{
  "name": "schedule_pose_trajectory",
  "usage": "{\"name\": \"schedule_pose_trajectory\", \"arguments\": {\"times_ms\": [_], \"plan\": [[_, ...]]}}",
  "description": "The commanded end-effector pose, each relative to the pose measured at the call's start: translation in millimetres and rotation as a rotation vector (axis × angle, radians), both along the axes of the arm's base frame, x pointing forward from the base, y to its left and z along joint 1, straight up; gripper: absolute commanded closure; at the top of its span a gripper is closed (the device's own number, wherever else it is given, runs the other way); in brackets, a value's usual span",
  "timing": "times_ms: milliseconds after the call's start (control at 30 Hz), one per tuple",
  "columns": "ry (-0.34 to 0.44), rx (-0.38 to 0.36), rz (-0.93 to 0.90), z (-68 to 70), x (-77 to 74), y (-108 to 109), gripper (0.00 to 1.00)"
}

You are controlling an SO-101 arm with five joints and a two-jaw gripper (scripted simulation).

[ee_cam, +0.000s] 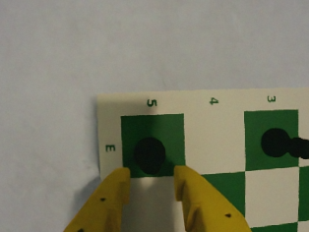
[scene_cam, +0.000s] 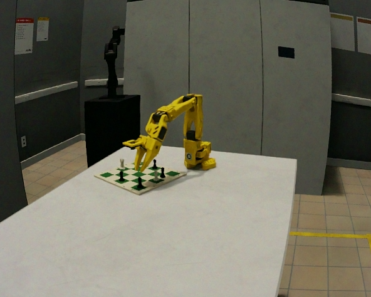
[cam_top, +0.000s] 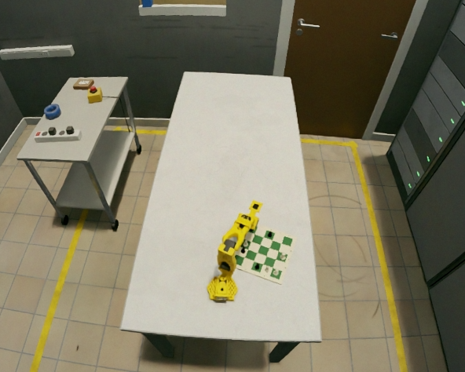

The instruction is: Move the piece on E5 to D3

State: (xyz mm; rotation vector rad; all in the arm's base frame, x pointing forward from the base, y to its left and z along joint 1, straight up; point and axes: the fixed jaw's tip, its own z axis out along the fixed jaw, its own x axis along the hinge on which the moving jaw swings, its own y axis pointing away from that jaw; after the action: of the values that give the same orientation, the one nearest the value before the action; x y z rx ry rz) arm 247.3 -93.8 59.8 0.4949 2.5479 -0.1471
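Observation:
In the wrist view a black pawn (ee_cam: pixel 149 155) stands upright on the green corner square E5. My gripper (ee_cam: pixel 152 177) hangs just above it, a little open, with one yellow finger on each side of the pawn's near edge and not touching it. Square D3 (ee_cam: pixel 276 192) is a cream square with nothing on it. A second black piece (ee_cam: pixel 276 143) stands on E3. In the exterior view my gripper (scene_cam: pixel 143 166) points down over the near side of the green and cream board (scene_cam: pixel 140 176). The board also shows in the top view (cam_top: pixel 265 256).
Several other black and white pieces stand on the board, such as a white one (scene_cam: pixel 121 163) and a black one (scene_cam: pixel 139 182). My arm's base (scene_cam: pixel 198 156) sits on the white table beside the board.

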Motion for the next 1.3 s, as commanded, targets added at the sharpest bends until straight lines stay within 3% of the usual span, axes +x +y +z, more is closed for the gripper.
{"name": "schedule_pose_trajectory", "arguments": {"times_ms": [0, 867, 1267], "plan": [[0.0, 0.005, 0.005, -2.5, -1.0, 4, 0.91], [0.001, 0.005, 0.005, -35.3, -0.4, 3, 0.91], [0.001, 0.005, 0.005, -40.5, -0.4, 3, 0.91]]}}
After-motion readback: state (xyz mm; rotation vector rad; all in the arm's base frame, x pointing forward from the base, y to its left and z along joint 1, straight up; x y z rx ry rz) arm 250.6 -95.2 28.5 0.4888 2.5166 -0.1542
